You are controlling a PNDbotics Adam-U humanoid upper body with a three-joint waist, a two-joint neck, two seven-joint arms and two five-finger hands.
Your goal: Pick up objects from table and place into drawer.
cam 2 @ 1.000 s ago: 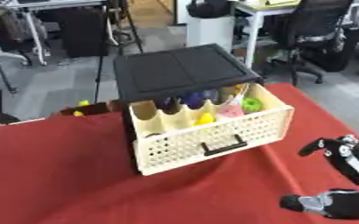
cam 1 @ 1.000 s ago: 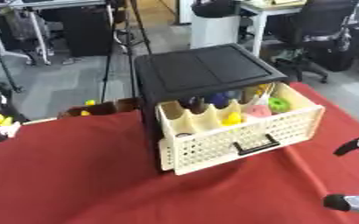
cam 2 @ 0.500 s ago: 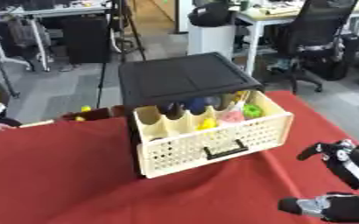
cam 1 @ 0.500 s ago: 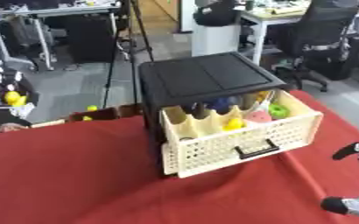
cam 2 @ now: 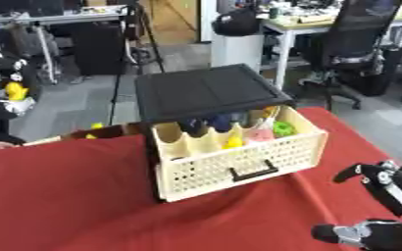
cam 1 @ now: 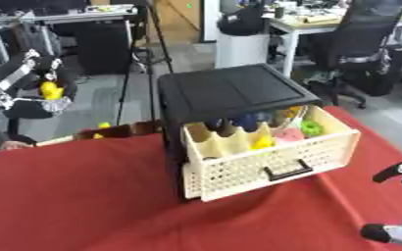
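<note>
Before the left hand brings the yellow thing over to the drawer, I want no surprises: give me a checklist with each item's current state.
1. Drawer pulled out of the black cabinet: ok.
2. Yellow object held in the left hand, raised at the view's left edge: ok.
3. Free room in the drawer: cannot tell; yellow, pink and green items already fill the middle and right cells.
4. Right hand clear of the drawer, low at the right: ok.
5. Red tablecloth in front of the drawer unobstructed: ok.
</note>
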